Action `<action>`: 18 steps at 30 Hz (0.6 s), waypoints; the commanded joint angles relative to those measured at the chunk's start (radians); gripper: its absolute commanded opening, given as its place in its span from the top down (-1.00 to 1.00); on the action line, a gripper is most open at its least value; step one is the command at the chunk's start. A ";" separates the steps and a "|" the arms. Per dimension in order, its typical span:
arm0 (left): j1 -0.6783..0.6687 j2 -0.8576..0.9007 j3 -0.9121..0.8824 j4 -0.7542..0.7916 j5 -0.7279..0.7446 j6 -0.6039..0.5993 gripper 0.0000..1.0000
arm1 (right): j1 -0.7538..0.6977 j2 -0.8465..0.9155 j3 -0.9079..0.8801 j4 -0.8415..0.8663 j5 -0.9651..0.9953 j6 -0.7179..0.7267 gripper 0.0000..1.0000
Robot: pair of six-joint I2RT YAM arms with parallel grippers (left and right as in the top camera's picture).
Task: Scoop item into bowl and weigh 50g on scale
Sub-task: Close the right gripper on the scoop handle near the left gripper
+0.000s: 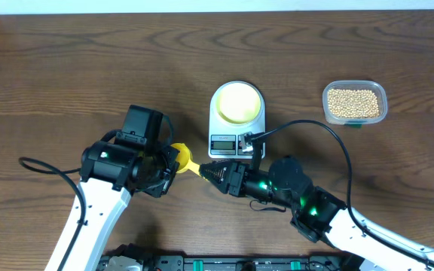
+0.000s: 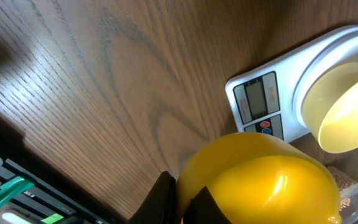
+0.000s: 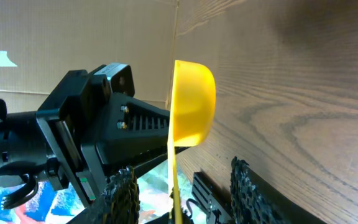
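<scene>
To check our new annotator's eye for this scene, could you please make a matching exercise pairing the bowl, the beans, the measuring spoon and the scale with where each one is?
Things:
1. bowl
2. beans
3. measuring spoon
4. scale

Places:
A. in the clear tub
B. between the left tool and the right tool
C. directly on the wooden table
D. on top of the scale

Pairs: 1-D, 2-A, 3-B, 4-C.
</scene>
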 commanded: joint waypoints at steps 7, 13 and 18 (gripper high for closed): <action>-0.031 0.068 -0.008 -0.001 -0.002 -0.010 0.85 | 0.051 0.002 -0.001 0.006 0.100 0.013 0.09; -0.076 0.087 -0.008 0.027 -0.002 -0.010 0.85 | 0.051 0.002 -0.001 0.005 0.101 0.012 0.17; -0.093 0.087 -0.008 0.040 -0.002 -0.010 0.85 | 0.051 0.002 -0.001 0.005 0.101 0.012 0.27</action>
